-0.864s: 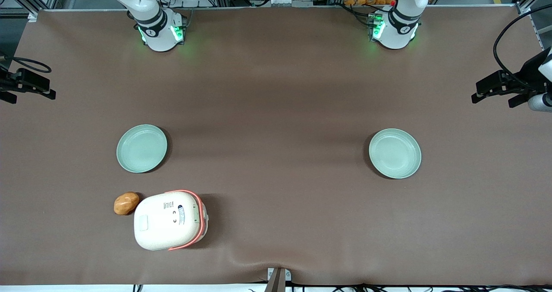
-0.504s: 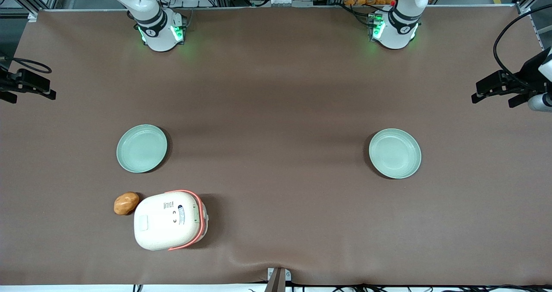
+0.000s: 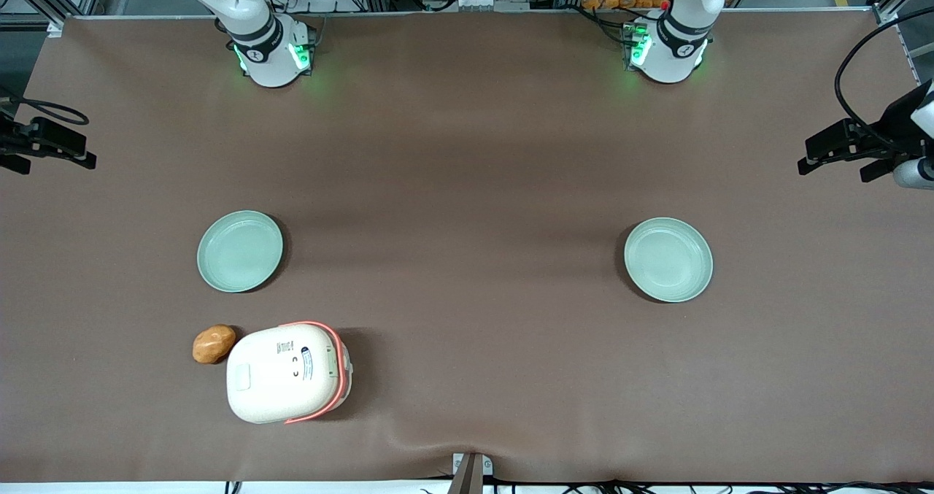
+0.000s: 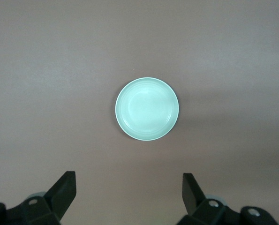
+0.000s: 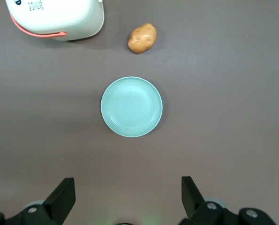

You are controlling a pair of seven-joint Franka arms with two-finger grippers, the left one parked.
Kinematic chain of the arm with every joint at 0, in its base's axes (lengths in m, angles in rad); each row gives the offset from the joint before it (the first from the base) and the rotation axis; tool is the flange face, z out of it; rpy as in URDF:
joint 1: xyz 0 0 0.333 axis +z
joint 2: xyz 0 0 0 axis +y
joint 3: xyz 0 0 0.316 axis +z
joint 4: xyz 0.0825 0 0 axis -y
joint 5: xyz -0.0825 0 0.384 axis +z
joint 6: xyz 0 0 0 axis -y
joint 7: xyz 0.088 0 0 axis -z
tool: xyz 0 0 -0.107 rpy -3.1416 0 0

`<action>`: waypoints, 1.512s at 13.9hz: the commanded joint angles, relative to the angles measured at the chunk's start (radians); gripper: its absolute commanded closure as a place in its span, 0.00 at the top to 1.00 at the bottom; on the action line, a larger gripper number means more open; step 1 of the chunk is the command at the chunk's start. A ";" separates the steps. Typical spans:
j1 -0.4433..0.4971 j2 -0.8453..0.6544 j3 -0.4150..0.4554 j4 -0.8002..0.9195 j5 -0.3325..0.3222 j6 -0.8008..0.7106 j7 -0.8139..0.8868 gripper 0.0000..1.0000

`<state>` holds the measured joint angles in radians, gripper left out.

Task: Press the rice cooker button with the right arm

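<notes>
Hovering wide open above the pale green plate (image 5: 131,107), the claw (image 5: 125,199) is sitting well apart from the rice cooker (image 3: 286,372). It is risking a miss — the button (image 3: 241,377) is small, and the potato (image 3: 212,344) is crowding the cooker's edge.

Front camera hangs high over the table (image 3: 467,151), looking straight down on the whole top, my base at its upper edge. My wrist camera faces down from well above, my gripper (image 5: 125,197) spread wide at its frame edge. It shares the plate (image 5: 131,107) (image 3: 239,251), potato (image 5: 142,38) (image 3: 213,344) and rice cooker (image 5: 59,16) (image 3: 284,372) with front. Left wrist looks down on the other plate (image 4: 147,108) (image 3: 668,259).
</notes>
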<state>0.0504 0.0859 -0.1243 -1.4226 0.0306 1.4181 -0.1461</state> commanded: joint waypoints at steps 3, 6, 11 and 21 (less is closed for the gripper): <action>0.066 0.031 0.044 -0.015 -0.001 0.138 0.020 1.00; 0.085 0.096 0.064 -0.015 0.003 0.304 0.023 1.00; 0.118 0.244 0.064 -0.015 0.002 0.678 0.017 1.00; 0.151 0.439 0.064 0.002 0.003 0.944 0.022 0.00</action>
<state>0.2000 0.4900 -0.0573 -1.4468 0.0307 2.3425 -0.1279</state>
